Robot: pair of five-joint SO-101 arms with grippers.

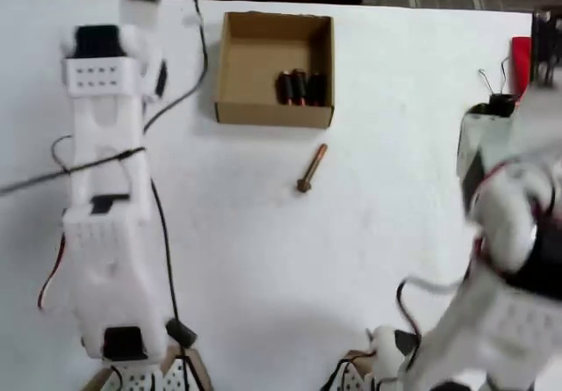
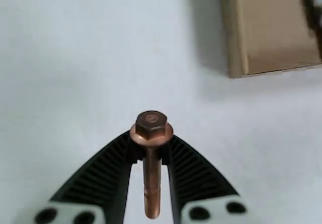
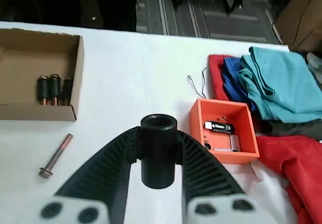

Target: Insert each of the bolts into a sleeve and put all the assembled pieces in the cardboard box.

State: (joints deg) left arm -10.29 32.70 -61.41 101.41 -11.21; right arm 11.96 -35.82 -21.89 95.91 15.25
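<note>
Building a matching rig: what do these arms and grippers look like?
The left arm and right arm are white plastic with black motor blocks and black and red cables. The left gripper and right gripper have black ribbed fingers on white bases with dark holes.

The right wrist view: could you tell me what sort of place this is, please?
Likely a workshop or lab bench: a white table, an orange bin on it, and folded cloths stacked beside it.
</note>
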